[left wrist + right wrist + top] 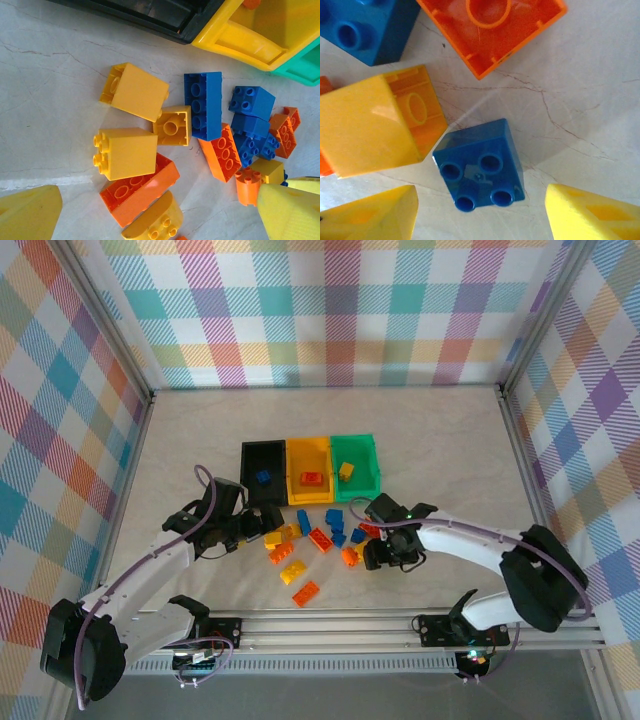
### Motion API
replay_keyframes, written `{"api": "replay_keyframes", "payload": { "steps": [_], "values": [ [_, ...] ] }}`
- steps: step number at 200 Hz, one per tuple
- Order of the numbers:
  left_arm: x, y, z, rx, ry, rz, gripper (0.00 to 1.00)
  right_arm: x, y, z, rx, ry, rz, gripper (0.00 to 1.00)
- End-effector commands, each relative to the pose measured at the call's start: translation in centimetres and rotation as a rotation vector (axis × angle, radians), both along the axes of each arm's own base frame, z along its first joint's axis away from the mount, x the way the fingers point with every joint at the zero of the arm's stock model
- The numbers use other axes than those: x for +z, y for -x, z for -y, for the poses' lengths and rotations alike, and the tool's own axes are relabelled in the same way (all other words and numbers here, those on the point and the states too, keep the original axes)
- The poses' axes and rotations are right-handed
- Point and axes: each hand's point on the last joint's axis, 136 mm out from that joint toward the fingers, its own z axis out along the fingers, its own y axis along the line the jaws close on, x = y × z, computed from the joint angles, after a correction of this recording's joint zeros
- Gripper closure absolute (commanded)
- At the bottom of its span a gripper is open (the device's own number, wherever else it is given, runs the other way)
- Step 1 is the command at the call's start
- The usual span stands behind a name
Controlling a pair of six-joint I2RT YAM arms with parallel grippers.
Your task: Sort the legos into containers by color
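The left hand (258, 532) is low over the left side of the pile of bricks (320, 538), in the lower middle of the top picture. Its yellow fingers (30, 215) are spread as wide as they go, and it holds nothing. In its own camera, yellow, orange and blue bricks lie loose on the bench (50, 75) ahead of the fingers.

The right hand (372, 548) is at the right side of the pile. Its fingers (592, 212) are partly spread, one at each lower corner of its picture. A small blue brick (480, 167) lies between them with its bumps up. Neither finger touches it.

Three bins sit in a row just above the pile. The black bin (265, 455) holds a blue brick. The yellow bin (308, 452) holds an orange one. The green bin (362, 455) holds a yellow one.
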Motion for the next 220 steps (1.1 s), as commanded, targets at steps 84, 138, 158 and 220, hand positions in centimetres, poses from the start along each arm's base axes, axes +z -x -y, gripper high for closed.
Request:
{"api": "replay_keyframes", "payload": {
  "steps": [84,138,158,220],
  "values": [
    [0.3,-0.3,-0.3,0.023,0.011,0.001,0.00,-0.5,-2.3,-1.2,0.049,0.036,0.061,0.43],
    [0.2,-0.3,-0.3,0.023,0.014,-0.003,0.00,0.3,-3.1,-1.6,0.079,0.068,0.112,0.39],
    [0.2,-0.4,-0.3,0.024,0.013,-0.003,0.00,0.2,-3.1,-1.6,0.086,0.086,0.120,0.41],
    [0.1,-0.3,-0.1,0.019,0.020,-0.008,0.00,-0.1,-2.4,-1.2,0.086,0.100,0.093,0.45]
  ]
}}
